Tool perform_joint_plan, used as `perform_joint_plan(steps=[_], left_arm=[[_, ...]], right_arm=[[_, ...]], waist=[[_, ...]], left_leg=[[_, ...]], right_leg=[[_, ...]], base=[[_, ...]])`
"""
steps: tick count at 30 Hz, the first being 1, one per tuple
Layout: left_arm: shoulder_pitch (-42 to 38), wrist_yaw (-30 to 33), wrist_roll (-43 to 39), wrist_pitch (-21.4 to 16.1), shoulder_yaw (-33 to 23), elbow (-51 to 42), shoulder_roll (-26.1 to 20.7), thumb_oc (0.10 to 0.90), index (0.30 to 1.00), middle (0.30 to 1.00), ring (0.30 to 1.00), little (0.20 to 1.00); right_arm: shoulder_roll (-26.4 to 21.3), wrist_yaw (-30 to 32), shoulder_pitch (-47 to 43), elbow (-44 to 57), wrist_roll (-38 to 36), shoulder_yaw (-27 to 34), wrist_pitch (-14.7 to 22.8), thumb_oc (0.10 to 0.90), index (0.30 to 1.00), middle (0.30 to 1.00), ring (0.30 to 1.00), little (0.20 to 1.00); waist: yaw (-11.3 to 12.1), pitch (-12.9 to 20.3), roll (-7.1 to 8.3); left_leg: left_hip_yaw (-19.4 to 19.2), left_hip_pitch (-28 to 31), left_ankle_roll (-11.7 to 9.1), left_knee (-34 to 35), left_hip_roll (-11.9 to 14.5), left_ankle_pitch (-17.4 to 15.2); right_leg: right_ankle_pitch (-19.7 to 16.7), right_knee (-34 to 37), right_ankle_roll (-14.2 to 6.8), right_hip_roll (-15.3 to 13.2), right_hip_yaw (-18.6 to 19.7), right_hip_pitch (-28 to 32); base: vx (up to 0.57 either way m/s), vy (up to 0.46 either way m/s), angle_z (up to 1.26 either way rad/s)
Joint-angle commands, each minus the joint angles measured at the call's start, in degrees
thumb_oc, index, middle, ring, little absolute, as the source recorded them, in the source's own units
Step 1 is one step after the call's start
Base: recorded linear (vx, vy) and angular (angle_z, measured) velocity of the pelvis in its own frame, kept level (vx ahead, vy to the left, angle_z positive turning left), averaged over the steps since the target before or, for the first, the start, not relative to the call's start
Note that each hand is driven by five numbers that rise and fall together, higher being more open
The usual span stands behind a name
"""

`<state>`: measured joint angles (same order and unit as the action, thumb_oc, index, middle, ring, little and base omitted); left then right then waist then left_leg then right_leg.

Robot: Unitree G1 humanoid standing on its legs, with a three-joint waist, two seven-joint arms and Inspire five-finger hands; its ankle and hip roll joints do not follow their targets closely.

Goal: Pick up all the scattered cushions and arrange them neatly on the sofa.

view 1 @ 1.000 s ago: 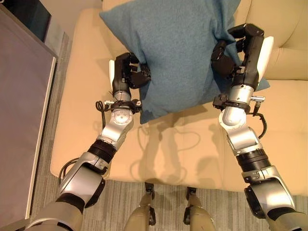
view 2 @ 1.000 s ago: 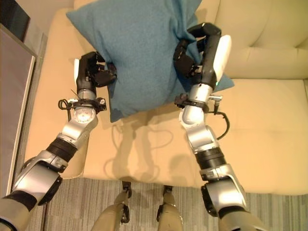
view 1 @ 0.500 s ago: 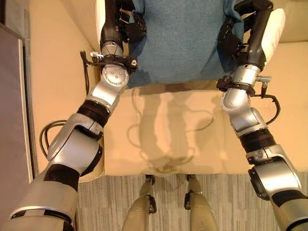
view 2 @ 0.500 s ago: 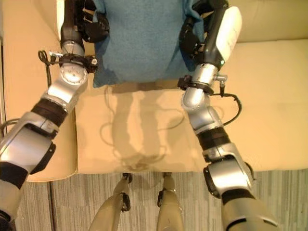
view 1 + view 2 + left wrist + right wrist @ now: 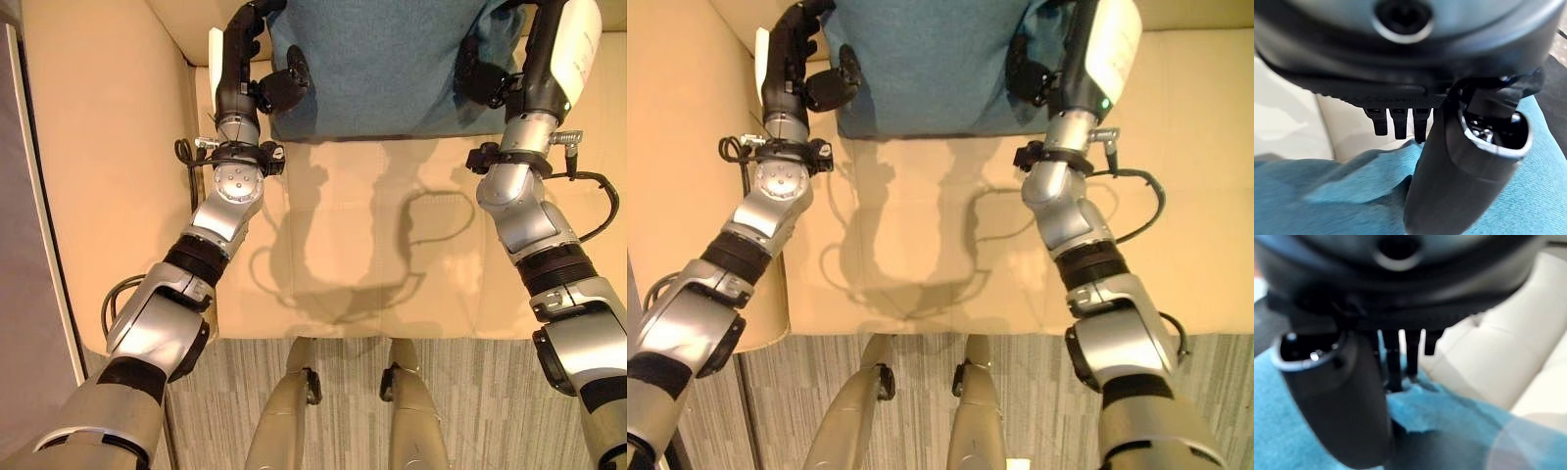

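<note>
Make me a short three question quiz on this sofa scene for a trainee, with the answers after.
1. True or false: the cushion lies on the floor.
2. Which hand has just let go of the cushion? A: left hand alone. B: right hand alone. C: both.
3. Fill in: the cushion is ___ in colour.

Key:
1. False: it is on the sofa seat, at the back.
2. C: each hand has let go of one side edge.
3. Teal.
</note>
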<state>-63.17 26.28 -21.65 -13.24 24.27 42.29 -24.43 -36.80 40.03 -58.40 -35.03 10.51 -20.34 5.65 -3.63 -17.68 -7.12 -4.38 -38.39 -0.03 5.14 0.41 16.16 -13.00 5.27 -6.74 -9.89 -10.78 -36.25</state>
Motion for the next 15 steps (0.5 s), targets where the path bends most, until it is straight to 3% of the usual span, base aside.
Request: perform_joint_plan(steps=[1, 4, 9, 13, 14, 15], left_arm=[[-2.0, -0.5, 3.2, -3.6, -1.6, 2.4, -2.5, 0.800, 0.900, 0.900, 0.900, 0.900], [6.9, -1.5, 3.8, -3.4, -7.2, 1.0, -6.1, 0.800, 0.900, 0.900, 0.900, 0.900], [18.8, -3.0, 3.7, -3.6, -13.3, -3.8, -6.8, 0.800, 0.900, 0.900, 0.900, 0.900], [34.1, -6.6, 2.6, -3.7, -19.0, -9.8, -3.0, 0.800, 0.900, 0.900, 0.900, 0.900], [34.4, -6.6, 2.6, -3.6, -19.0, -10.0, -2.9, 0.800, 0.900, 0.900, 0.900, 0.900], [40.5, -8.3, 2.4, -3.7, -20.8, -12.6, -1.4, 0.800, 0.900, 0.900, 0.900, 0.900]], right_arm=[[-1.3, 0.0, -1.5, 3.4, 1.1, 2.9, 4.3, 0.800, 0.900, 0.900, 0.900, 0.900], [-2.7, -2.1, 7.3, 6.0, -0.1, 8.3, 5.5, 0.800, 0.900, 0.900, 0.900, 0.900], [-2.3, -5.7, 19.3, 8.8, -2.4, 15.0, 6.4, 0.800, 0.900, 0.900, 0.900, 0.900], [2.0, -11.6, 34.0, 12.2, -6.7, 21.1, 8.1, 0.800, 0.900, 0.900, 0.900, 0.900], [2.1, -11.7, 34.3, 12.4, -6.7, 21.2, 8.1, 0.800, 0.900, 0.900, 0.900, 0.900], [3.7, -14.5, 39.8, 13.5, -8.6, 22.9, 8.6, 0.800, 0.900, 0.900, 0.900, 0.900]], waist=[[1.0, 7.0, 1.32], [1.2, 7.5, 1.82], [1.5, 8.6, 2.64], [1.6, 10.2, 3.51], [1.6, 10.2, 3.51], [1.7, 10.8, 4.01]], left_leg=[[-0.6, 3.6, -7.1, -0.1, 0.0, -8.2], [-0.5, 4.4, -7.5, -0.1, 0.3, -8.2], [-0.2, 6.3, -7.8, -0.1, 0.6, -8.6], [0.0, 10.7, -8.0, -0.1, 1.4, -9.3], [0.0, 10.9, -8.0, -0.1, 1.4, -9.3], [0.0, 13.0, -8.1, -0.1, 1.9, -9.5]], right_leg=[[4.1, -0.9, -4.1, 0.3, -1.2, 1.1], [4.3, -0.6, -4.1, 0.3, -1.8, 2.3], [4.7, -0.4, -4.0, 0.3, -2.9, 5.1], [5.8, -0.3, -3.7, 0.4, -4.2, 10.3], [5.9, -0.3, -3.7, 0.4, -4.3, 10.4], [6.4, -0.3, -3.5, 0.5, -4.7, 13.0]], base=[[-0.03, -0.075, -0.05], [-0.02, -0.048, -0.05], [-0.01, -0.063, 0.04], [0.02, -0.075, 0.14], [0.03, -0.101, 0.21], [0.04, -0.078, 0.22]])
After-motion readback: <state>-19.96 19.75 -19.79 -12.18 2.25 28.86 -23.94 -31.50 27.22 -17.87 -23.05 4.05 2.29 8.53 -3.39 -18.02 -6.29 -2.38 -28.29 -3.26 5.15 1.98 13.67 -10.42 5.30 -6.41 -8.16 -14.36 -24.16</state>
